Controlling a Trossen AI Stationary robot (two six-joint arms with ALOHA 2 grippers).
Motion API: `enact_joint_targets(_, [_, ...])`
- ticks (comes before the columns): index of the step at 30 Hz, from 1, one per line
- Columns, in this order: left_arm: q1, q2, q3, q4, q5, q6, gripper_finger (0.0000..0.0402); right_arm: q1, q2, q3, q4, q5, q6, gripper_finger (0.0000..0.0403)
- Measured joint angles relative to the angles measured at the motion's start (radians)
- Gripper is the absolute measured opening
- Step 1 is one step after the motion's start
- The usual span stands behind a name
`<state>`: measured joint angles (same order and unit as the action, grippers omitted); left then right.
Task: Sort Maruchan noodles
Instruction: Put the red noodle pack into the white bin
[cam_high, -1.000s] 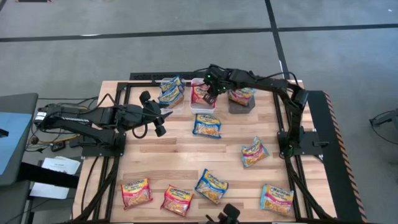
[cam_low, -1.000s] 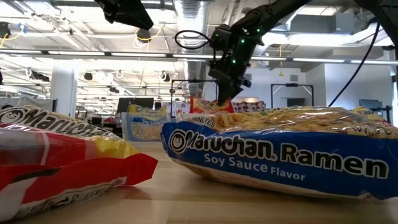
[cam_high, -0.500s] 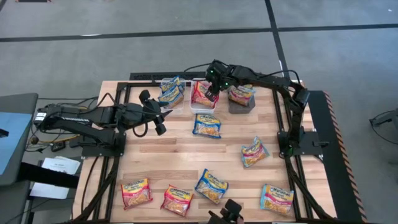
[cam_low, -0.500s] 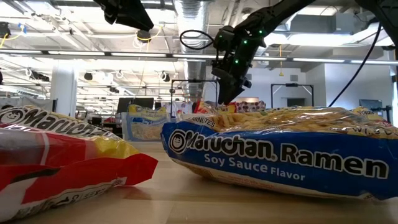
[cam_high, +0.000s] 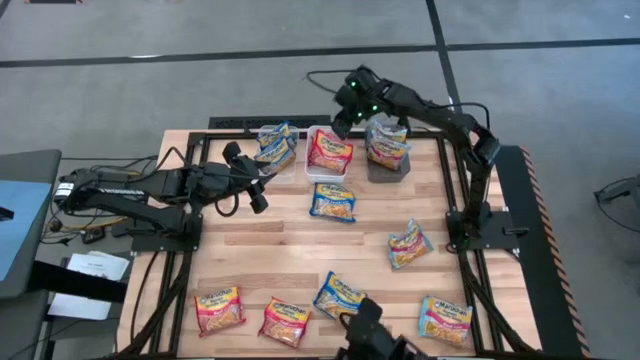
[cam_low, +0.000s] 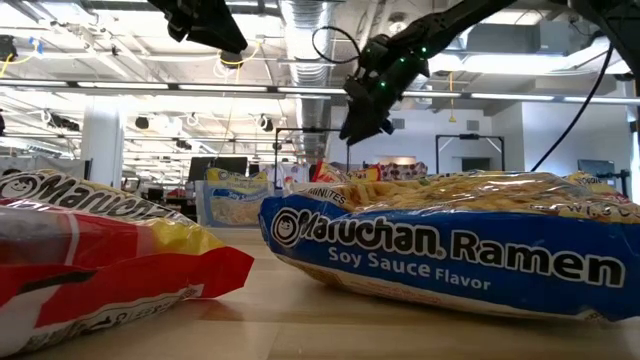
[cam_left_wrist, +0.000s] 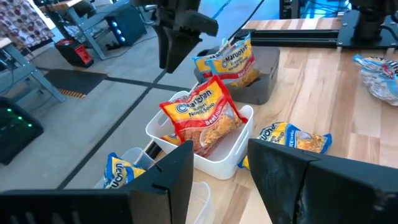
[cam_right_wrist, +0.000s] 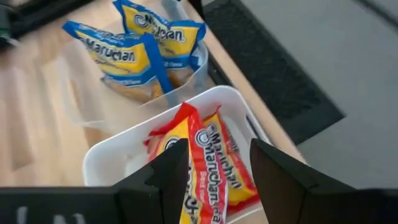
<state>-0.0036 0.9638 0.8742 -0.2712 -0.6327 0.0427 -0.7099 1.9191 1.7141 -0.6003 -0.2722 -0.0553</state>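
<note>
Right gripper raised over the white bin, jaws apart and empty; left arm idle.

High view: the right gripper (cam_high: 345, 110) sits above the back edge of the white bin (cam_high: 312, 171), which holds a red-trimmed packet (cam_high: 329, 151). Clear bin (cam_high: 266, 135) with blue packets to the left of it, dark grey bin (cam_high: 388, 172) with blue-trimmed packets to the right. Other packets lie loose on the desk (cam_high: 290, 240) in front of the white bin. Left gripper (cam_high: 257, 190) hovers left of the white bin, jaws partly spread, holding nothing.
Low view: right gripper (cam_low: 362, 112) hangs in the air, nothing between the jaws; a blue soy sauce packet (cam_low: 450, 250) fills the foreground.
Left wrist view: red-trimmed packet (cam_left_wrist: 205, 118) stands tilted in the white bin (cam_left_wrist: 239, 140).
Right wrist view: same packet (cam_right_wrist: 208, 165) below the spread jaws.
</note>
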Motion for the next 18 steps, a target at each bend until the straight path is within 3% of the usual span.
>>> enact_joint_targets(13, [0.0,0.0,0.0,0.0,0.001,-0.022,0.0143,0.007,0.019,0.001,-0.105,-0.039,0.007,0.0195])
enact_joint_targets(18, [0.0,0.0,0.0,-0.001,0.002,-0.029,0.0143,0.029,0.051,0.0,-0.125,0.05,-0.002,0.0195])
